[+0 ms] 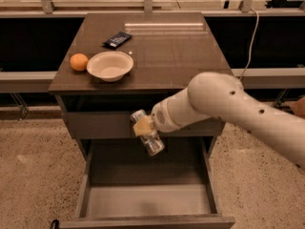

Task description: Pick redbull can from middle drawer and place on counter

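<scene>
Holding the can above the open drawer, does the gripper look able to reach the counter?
Probably yes. The gripper, shut on the redbull can, hangs just below the counter edge. Its right half is bare; bowl, orange and packet sit left.
</scene>
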Tool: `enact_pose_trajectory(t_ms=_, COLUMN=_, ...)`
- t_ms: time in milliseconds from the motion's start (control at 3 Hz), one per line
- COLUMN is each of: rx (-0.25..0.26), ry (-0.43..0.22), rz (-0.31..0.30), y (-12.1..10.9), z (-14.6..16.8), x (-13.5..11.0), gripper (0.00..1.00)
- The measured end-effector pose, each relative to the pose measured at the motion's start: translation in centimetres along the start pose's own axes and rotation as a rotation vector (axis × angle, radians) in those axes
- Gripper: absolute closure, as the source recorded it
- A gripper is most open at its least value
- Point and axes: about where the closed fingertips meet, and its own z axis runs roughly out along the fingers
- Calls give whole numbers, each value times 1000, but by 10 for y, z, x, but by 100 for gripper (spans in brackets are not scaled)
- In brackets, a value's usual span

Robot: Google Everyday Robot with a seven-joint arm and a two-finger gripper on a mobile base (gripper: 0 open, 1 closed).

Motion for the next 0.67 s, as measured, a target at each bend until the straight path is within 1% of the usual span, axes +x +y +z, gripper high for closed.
enact_pose_trajectory(t_ms=333, rx=-33, ry=-1, rz=-37, y=5, z=-44, x=43, gripper=100)
enact_pose_trajectory(t_ms=667, rx=-107, ry=-11, rz=-18, y=16, z=-81, x=88, gripper=100)
